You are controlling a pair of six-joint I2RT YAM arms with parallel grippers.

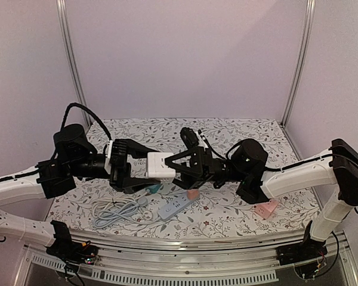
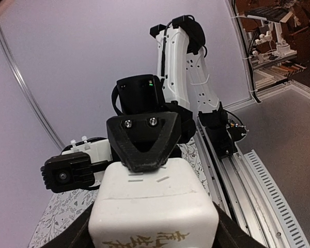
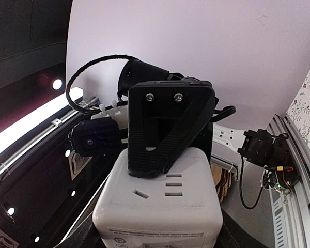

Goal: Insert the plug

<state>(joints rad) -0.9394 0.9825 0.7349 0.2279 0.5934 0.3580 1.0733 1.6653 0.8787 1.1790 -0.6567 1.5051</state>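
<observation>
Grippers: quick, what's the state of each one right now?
Left gripper: closed on the white adapter cube, which is held off the table.
Right gripper: closed on the same cube from the opposite side.

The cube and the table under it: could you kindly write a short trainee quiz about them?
1. True or false: the cube rests on the table.
2. What lies on the table below the cube? A) power strip B) mug C) book
3. What colour is the block near the table's right edge?
Key: 1 false, it is up in the air between the left gripper and the right gripper; 2 A; 3 pink.
</observation>
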